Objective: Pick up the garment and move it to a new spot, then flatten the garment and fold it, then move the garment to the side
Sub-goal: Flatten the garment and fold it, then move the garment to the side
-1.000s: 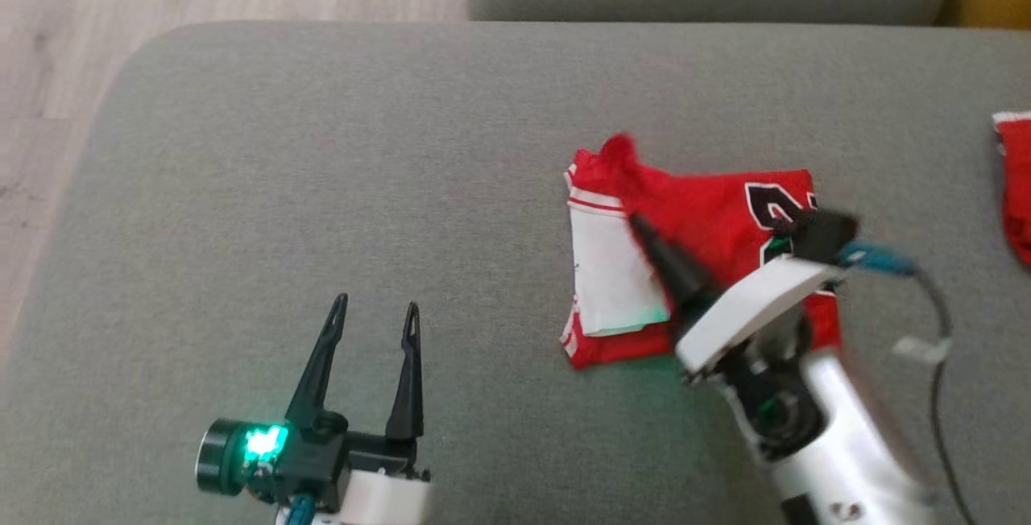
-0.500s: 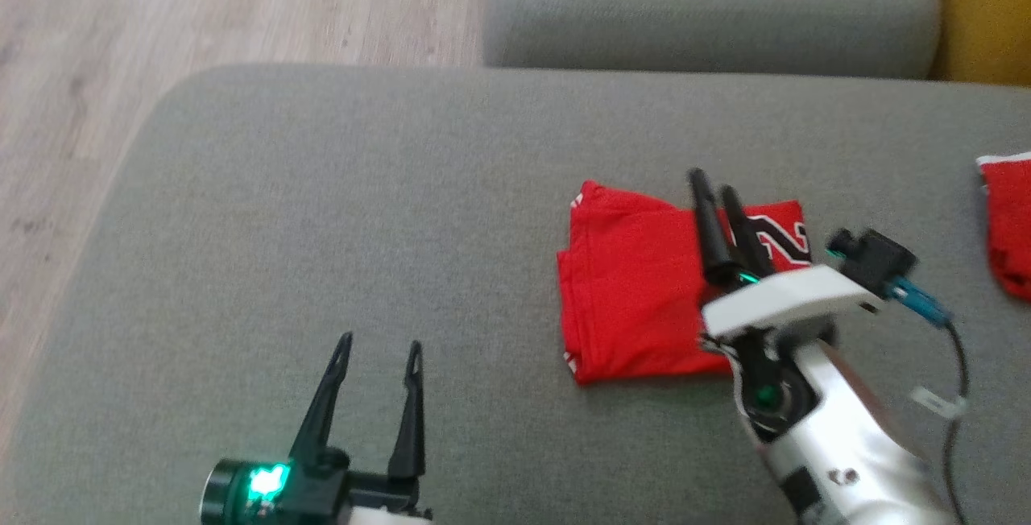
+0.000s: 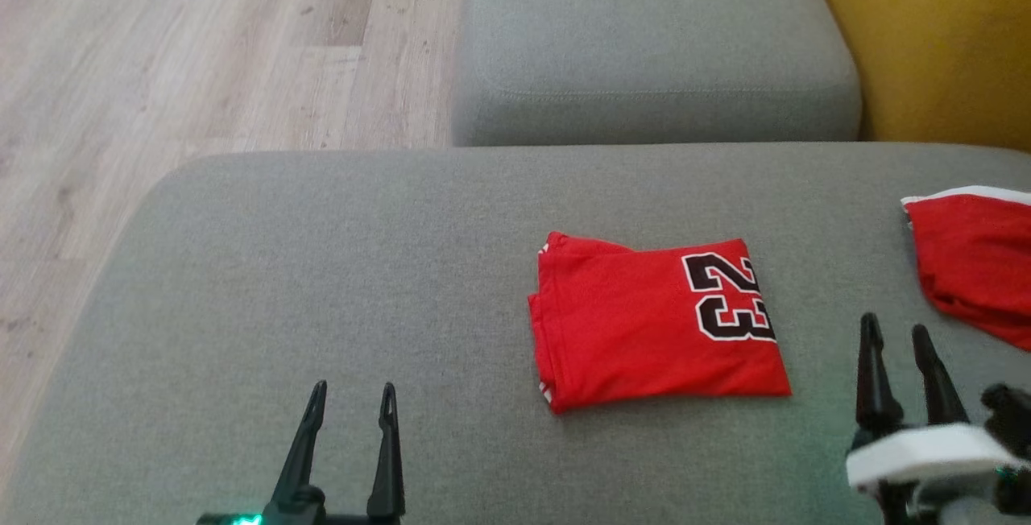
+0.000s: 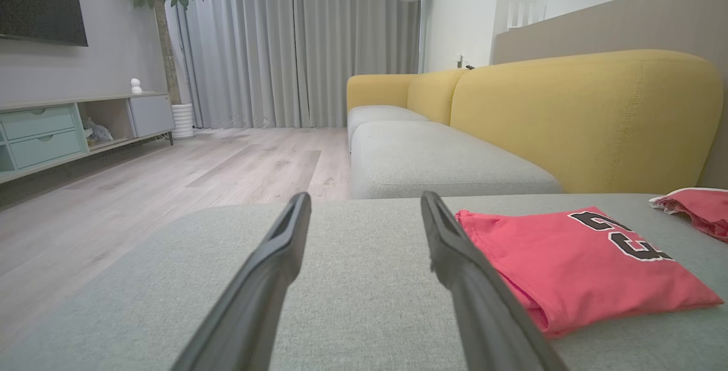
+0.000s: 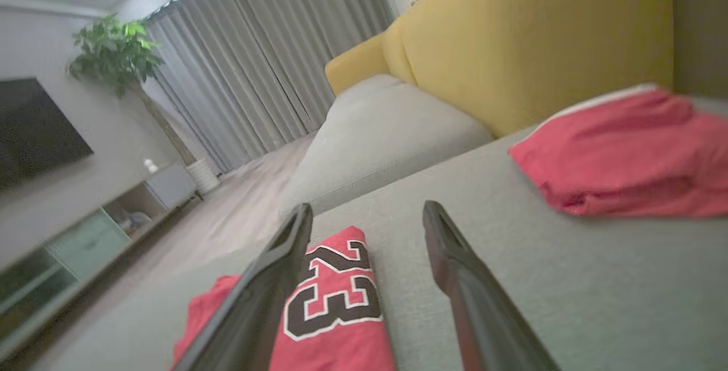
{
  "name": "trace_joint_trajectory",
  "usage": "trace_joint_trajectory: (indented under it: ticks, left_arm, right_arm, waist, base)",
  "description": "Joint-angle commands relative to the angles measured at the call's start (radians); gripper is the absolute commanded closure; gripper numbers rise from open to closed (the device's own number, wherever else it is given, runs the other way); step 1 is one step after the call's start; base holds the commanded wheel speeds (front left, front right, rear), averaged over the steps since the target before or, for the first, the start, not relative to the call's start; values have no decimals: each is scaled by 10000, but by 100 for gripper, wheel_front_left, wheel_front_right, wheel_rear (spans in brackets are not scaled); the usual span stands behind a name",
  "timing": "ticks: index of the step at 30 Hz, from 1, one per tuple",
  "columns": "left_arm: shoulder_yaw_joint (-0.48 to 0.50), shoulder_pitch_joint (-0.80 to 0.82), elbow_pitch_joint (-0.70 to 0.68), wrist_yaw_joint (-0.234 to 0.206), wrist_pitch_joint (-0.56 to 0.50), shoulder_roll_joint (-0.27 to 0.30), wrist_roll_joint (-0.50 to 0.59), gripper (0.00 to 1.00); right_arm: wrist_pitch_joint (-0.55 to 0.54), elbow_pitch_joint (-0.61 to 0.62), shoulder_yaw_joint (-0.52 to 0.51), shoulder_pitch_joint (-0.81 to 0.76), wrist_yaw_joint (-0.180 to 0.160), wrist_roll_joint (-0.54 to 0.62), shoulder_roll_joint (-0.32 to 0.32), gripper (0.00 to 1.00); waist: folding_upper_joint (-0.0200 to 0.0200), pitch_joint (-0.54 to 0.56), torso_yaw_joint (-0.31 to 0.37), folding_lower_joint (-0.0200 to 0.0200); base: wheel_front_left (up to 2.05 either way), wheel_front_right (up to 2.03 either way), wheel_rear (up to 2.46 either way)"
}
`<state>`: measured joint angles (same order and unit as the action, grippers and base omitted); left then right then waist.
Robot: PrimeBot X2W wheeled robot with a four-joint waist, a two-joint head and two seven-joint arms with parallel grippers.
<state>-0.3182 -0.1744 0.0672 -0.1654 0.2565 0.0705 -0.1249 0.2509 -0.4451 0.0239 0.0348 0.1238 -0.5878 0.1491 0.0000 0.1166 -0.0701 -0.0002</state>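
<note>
Red fabric jersey garment with black "23", folded into a flat rectangle, lying on grey cushion

The garment is laid on the near cushion, right of its middle; a second garment is laid well apart at the right edge. A farther cushion is set behind, floor to its left, backrest to its right. The left gripper and right gripper are held nearest, flanking the garment.

Grey sofa, wooden floor
</note>
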Motion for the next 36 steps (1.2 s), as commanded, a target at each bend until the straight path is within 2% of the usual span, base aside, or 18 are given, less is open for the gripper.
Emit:
trace_joint_trajectory:
  ticks: [1, 4, 7, 12, 18, 36]
  left_arm:
    - [432, 296, -269, 31, 53, -136, 10, 0]
    - [553, 182, -288, -34, 53, -149, 104, 0]
    - [627, 10, -289, -68, 53, -160, 183, 0]
    - [691, -192, -159, -103, 53, -172, 264, 0]
    - [872, -391, -100, -270, 53, -188, 257, 0]
    - [955, -254, 3, -82, 53, -200, 387, 0]
  right_arm:
    - [105, 869, -1, -70, 69, 1186, -7, 0]
    - [106, 2011, -216, -932, 69, 3119, -266, 0]
    - [107, 2936, -8, -1715, 69, 4690, -381, 0]
    - [107, 3676, 118, -2526, 69, 5833, -548, 0]
    - [108, 3868, 284, -2912, 69, 5968, -795, 0]
    - [108, 3656, 334, -2854, 69, 5831, -920, 0]
  waist:
    - [0, 131, 67, 2]
    - [0, 248, 91, 2]
    - [0, 327, 97, 2]
    - [0, 385, 82, 2]
    - [0, 356, 202, 2]
    - [0, 203, 171, 2]
  base:
    - [0, 0, 0]
    - [0, 0, 0]
    - [0, 0, 0]
    - [0, 0, 0]
    - [0, 0, 0]
    - [0, 0, 0]
